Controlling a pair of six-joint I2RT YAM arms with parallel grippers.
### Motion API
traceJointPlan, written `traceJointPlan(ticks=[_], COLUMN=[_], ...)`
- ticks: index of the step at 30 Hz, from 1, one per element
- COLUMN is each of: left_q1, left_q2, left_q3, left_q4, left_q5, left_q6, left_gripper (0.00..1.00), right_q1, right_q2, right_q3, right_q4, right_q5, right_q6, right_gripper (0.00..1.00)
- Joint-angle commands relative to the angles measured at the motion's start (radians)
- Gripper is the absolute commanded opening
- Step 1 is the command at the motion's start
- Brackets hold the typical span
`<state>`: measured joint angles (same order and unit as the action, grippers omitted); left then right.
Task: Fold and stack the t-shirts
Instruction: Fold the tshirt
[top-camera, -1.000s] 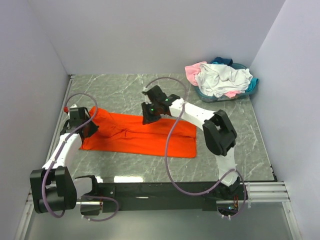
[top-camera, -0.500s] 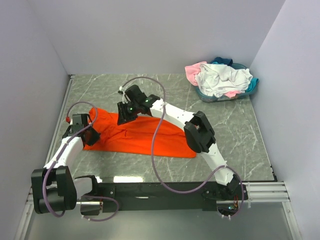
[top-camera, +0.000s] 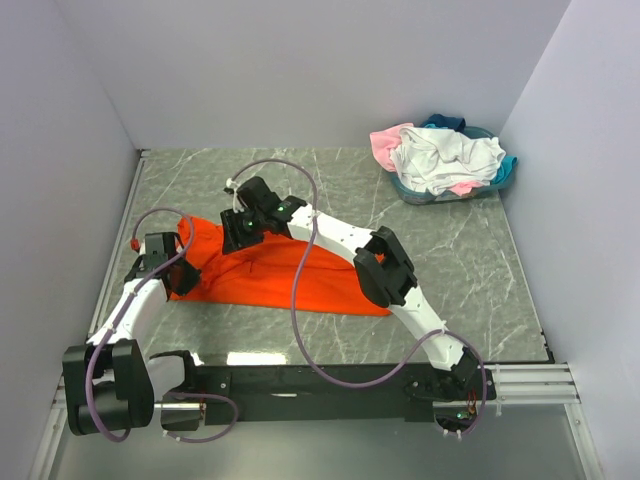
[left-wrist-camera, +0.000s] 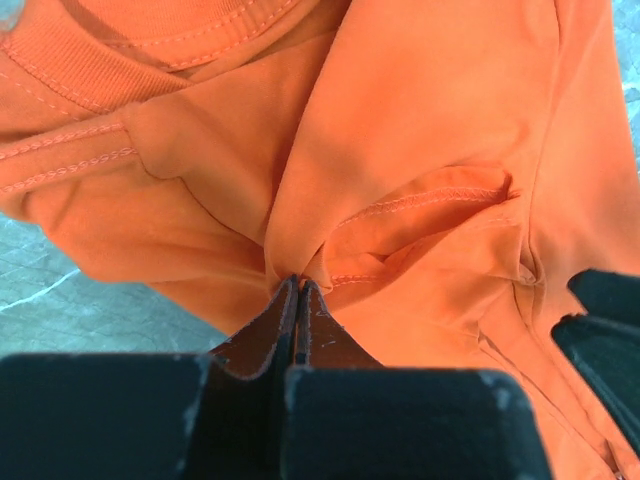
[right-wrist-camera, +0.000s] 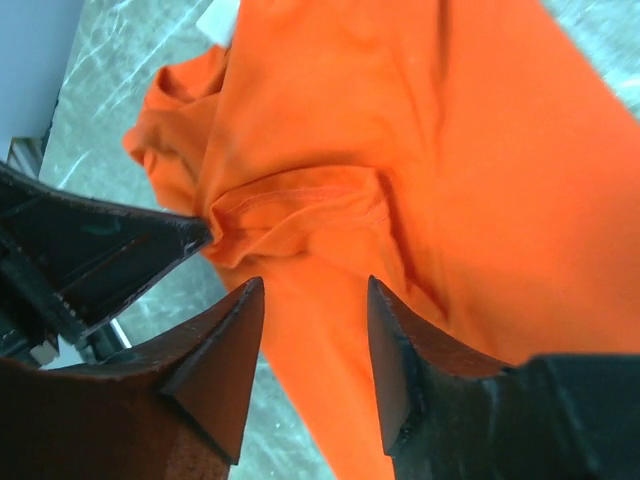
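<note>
Over orange shirt (top-camera: 262, 282) — R arm (top-camera: 335, 232) outstretched.

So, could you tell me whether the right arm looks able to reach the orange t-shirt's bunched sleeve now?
Probably yes: the right gripper hangs open right over the orange t-shirt with nothing between, though the left gripper pinches fabric close beside it.

Plain bright orange t-shirt (top-camera: 250, 280); grey-green worktop (top-camera: 470, 250) with pale marble veining; other shirts (top-camera: 445, 160) white, pale pink and teal, all plain.
</note>
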<state>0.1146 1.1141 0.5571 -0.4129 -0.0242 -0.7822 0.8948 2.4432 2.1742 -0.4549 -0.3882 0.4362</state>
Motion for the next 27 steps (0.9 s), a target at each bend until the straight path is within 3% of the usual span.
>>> traceJointPlan(ticks=[1,11,27], left_q1=[0.002,0.002,0.002], left_q2=[-0.025,-0.053,-0.094], left_q3=[-0.008,-0.006,-0.005], left_q4=[0.0,-0.009,-0.035], left_q5=[-0.002,-0.009,-0.031], left_q6=[-0.015,-0.02,-0.035], left_gripper=[0.0,0.0,0.0], right_q1=[0.01,0.036,0.055], right_q2=[0.014,0.111,0.171], right_q3=[0.035,0.125,0.157], right_q4=[0.076,0.124,0.143], right_q5=[0.048,0.063,0.141], right_q6=[-0.03,-0.05,-0.091], right_gripper=[0.54,0.59,0.57])
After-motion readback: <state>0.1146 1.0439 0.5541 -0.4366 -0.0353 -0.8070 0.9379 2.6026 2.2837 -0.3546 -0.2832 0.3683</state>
